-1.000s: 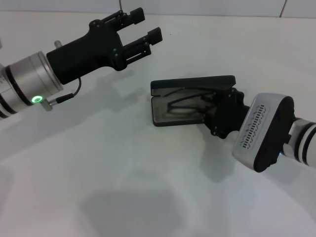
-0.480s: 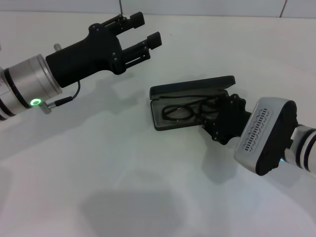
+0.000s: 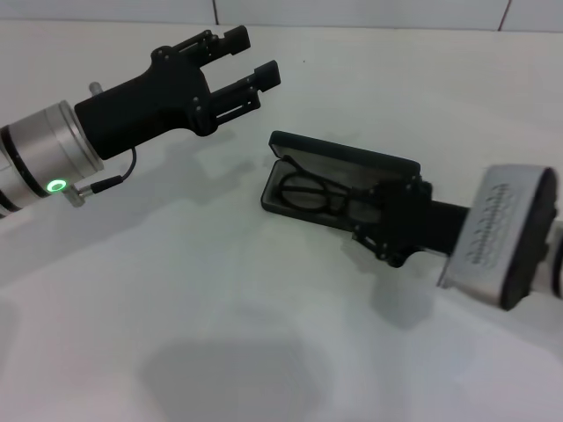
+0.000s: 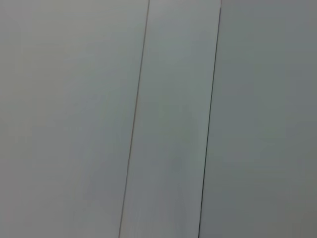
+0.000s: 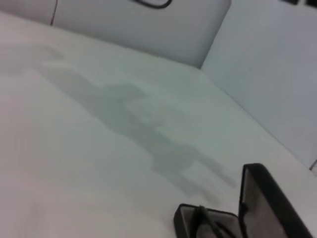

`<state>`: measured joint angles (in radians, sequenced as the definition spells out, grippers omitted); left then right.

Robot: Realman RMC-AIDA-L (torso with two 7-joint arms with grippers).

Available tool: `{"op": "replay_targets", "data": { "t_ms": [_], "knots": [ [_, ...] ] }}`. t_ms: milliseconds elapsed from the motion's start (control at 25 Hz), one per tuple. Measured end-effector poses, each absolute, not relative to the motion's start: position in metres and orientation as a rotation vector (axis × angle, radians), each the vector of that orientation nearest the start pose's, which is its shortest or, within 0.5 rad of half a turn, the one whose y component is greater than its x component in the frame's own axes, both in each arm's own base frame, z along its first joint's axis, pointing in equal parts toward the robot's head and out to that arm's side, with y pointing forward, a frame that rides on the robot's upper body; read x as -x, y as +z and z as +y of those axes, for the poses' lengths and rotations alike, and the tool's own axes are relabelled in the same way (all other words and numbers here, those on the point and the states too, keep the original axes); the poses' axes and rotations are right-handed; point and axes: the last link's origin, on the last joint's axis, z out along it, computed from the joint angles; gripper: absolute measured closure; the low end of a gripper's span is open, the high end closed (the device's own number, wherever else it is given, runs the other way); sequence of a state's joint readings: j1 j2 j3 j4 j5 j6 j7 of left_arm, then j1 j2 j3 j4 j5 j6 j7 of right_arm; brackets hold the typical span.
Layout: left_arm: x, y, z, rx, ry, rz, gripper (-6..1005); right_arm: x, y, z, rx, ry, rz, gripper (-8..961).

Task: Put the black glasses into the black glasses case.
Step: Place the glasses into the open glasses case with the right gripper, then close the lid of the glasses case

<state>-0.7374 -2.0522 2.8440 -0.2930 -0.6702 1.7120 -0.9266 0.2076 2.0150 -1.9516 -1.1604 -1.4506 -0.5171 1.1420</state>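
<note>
The black glasses (image 3: 315,193) lie inside the open black glasses case (image 3: 339,158), lid raised behind them; my right gripper (image 3: 387,230) sits at the case's right end, and whether it grips I cannot tell; my left gripper (image 3: 251,54) hovers parted, beyond the case's left end.

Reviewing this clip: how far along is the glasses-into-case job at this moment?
Nearly done. The black glasses already lie inside the open black glasses case, whose lid stands only partly raised. In hand: the right tool sits at the case's near right end; whether it grips anything cannot be seen. The left tool hovers open, apart from the case. Left: drawing the right tool clear, perhaps shutting the lid.
</note>
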Motion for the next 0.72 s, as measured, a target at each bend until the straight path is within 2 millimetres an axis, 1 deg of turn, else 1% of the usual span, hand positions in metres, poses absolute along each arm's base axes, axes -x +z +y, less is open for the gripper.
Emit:
{"op": "replay_targets", "data": {
  "t_ms": [120, 280, 360, 400, 440, 480, 520, 560, 600, 640, 720],
  "knots": [
    [0.233, 0.002, 0.347, 2.414, -1.188, -0.372, 311, -0.210, -0.078, 0.312, 2.549, 0.260, -0.086, 615],
    [0.232, 0.001, 0.349, 2.416, -1.178, -0.371, 311, -0.218, -0.058, 0.307, 2.633, 0.379, -0.044, 612],
    [0.230, -0.002, 0.354, 2.425, -1.147, -0.377, 311, -0.224, -0.046, 0.304, 2.674, 0.452, -0.014, 606],
    [0.229, -0.005, 0.357, 2.429, -1.123, -0.386, 311, -0.229, -0.033, 0.301, 2.708, 0.532, 0.008, 603],
    [0.225, -0.012, 0.367, 2.438, -1.067, -0.414, 311, -0.237, -0.019, 0.298, 2.733, 0.613, 0.031, 600],
    [0.225, -0.012, 0.367, 2.438, -1.067, -0.414, 311, -0.237, -0.019, 0.298, 2.733, 0.613, 0.031, 597],
    [0.222, -0.018, 0.374, 2.449, -1.026, -0.435, 311, -0.242, -0.011, 0.294, 2.758, 0.671, 0.037, 595],
    [0.218, -0.022, 0.380, 2.460, -0.996, -0.452, 310, -0.251, -0.001, 0.289, 2.812, 0.727, 0.035, 592],
    [0.216, -0.027, 0.385, 2.472, -0.957, -0.476, 310, -0.253, 0.000, 0.287, 2.827, 0.738, 0.032, 589],
    [0.213, -0.033, 0.391, 2.488, -0.910, -0.506, 310, -0.257, 0.003, 0.282, 2.890, 0.795, 0.012, 586],
    [0.209, -0.042, 0.401, 2.516, -0.817, -0.561, 310, -0.258, 0.004, 0.279, 2.913, 0.819, 0.003, 580]
  ]
}}
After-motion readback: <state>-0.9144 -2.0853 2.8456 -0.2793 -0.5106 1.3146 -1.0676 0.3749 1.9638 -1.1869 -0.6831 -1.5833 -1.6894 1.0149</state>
